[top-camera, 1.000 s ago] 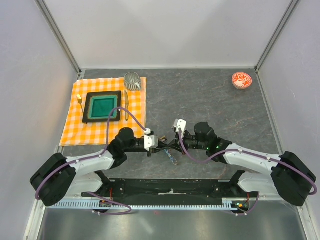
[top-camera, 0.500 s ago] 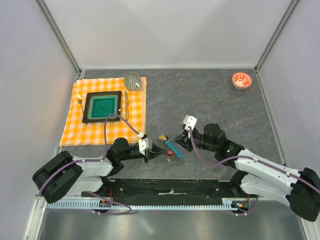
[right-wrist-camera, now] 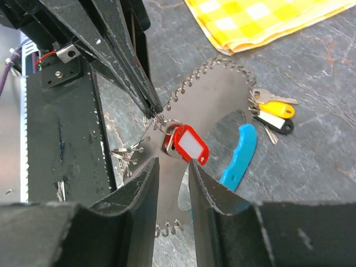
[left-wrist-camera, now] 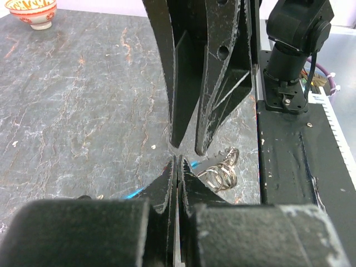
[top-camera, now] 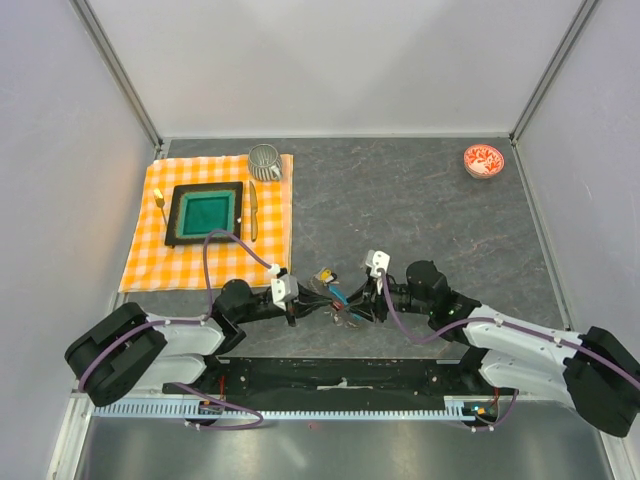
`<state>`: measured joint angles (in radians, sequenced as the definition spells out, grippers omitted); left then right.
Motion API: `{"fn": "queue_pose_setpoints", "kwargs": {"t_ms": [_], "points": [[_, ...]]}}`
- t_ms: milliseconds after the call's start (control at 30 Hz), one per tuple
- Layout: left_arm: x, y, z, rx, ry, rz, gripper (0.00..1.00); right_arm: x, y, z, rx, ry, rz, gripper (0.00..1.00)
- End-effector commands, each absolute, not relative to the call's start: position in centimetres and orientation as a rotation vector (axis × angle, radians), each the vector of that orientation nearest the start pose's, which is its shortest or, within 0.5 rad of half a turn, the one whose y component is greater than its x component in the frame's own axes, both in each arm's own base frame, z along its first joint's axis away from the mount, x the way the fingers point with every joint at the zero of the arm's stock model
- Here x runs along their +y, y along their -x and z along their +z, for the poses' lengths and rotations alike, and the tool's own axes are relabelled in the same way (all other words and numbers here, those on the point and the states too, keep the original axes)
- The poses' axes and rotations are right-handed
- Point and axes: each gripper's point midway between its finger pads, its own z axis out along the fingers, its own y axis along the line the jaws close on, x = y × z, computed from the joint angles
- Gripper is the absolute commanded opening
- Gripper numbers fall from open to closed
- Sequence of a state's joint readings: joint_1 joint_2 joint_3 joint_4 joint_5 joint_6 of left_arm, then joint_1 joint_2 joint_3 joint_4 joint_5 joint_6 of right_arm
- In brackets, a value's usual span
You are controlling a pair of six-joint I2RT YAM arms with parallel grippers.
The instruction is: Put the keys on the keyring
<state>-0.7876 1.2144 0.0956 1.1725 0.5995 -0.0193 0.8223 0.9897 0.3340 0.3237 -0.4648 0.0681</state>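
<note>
The keyring lies on the table between my two grippers. Its flat grey plate, edged with small rings, curves round a bright blue handle. A red-tagged key lies just past the tips of my right gripper, which is open around nothing. My left gripper is shut, with its tips on the small ring of the red-tagged key. A yellow-headed key and a black-and-white tag lie beside the plate. Loose split rings lie by the left gripper. From above, the cluster sits between the left gripper and the right gripper.
An orange checked cloth at the left carries a black tray with a green inside, a mug and yellow-handled cutlery. A red-and-white bowl stands at the far right. The black base rail runs along the near edge.
My right gripper has come a little toward the near edge. The keys now lie bunched between the two grippers. The left arm has barely moved.
</note>
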Motion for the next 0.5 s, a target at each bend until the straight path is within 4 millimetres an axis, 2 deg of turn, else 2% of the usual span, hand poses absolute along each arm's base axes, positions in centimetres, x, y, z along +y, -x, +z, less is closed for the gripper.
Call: {"fn": "queue_pose_setpoints", "kwargs": {"t_ms": [0, 67, 467], "points": [[-29.0, -14.8, 16.8, 1.132, -0.994, -1.087, 0.02, 30.2, -14.9, 14.9, 1.534, 1.055, 1.140, 0.37], [-29.0, -14.8, 16.9, 1.126, -0.993, -1.089, 0.02, 30.6, -14.8, 15.3, 1.507, 1.057, 1.157, 0.38], [-29.3, -14.6, 17.3, 1.110, -0.991, -1.112, 0.02, 31.6, -15.4, 15.1, 1.497, 1.049, 1.187, 0.39]]}}
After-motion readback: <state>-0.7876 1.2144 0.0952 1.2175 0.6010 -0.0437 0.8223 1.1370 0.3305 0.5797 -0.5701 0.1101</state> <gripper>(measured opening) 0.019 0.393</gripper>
